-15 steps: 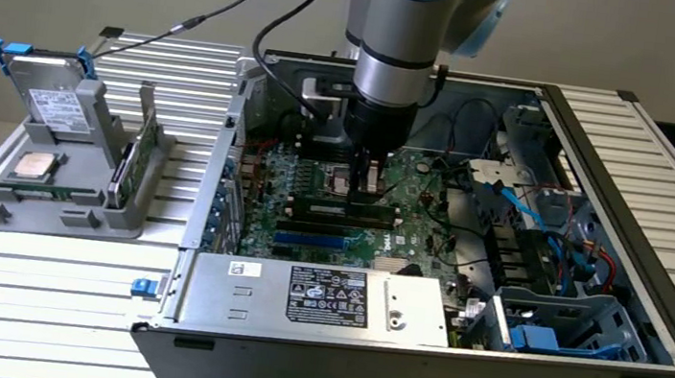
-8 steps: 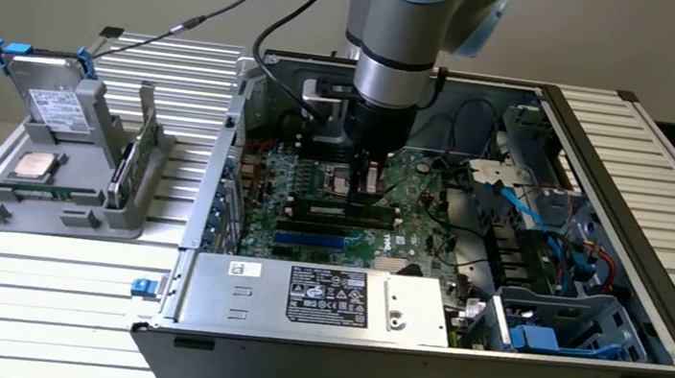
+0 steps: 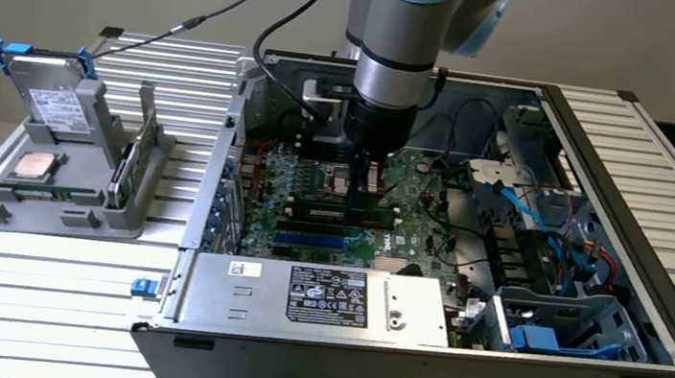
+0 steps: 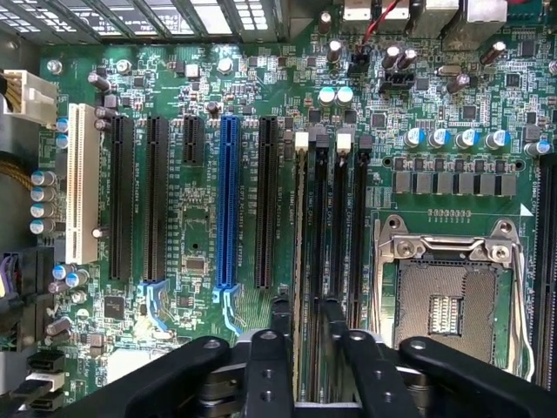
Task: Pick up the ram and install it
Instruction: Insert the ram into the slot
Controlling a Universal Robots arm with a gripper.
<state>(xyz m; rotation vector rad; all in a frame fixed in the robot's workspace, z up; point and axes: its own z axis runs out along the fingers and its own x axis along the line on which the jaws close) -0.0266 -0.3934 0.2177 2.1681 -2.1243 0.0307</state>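
Note:
The ram (image 4: 300, 261) is a thin green stick seen edge-on, standing in a black memory slot on the motherboard (image 4: 200, 261), beside the processor socket. My gripper (image 4: 306, 306) straddles its near end. The black fingers (image 4: 280, 318) stand on either side of the stick, with a gap showing on one side, so the gripper is open around it. In the exterior view the gripper (image 3: 367, 193) reaches straight down into the open computer case, its tips just above the ram (image 3: 341, 213) lying along its slot.
An empty processor socket (image 4: 444, 305) lies beside the memory slots, and a blue slot (image 4: 228, 200) and black card slots on the other side. The case walls (image 3: 212, 183), power supply (image 3: 312, 292) and cables (image 3: 540, 224) surround the board. A grey fixture (image 3: 0, 206) outside holds a processor chip (image 3: 34, 166) and an upright card (image 3: 135, 164).

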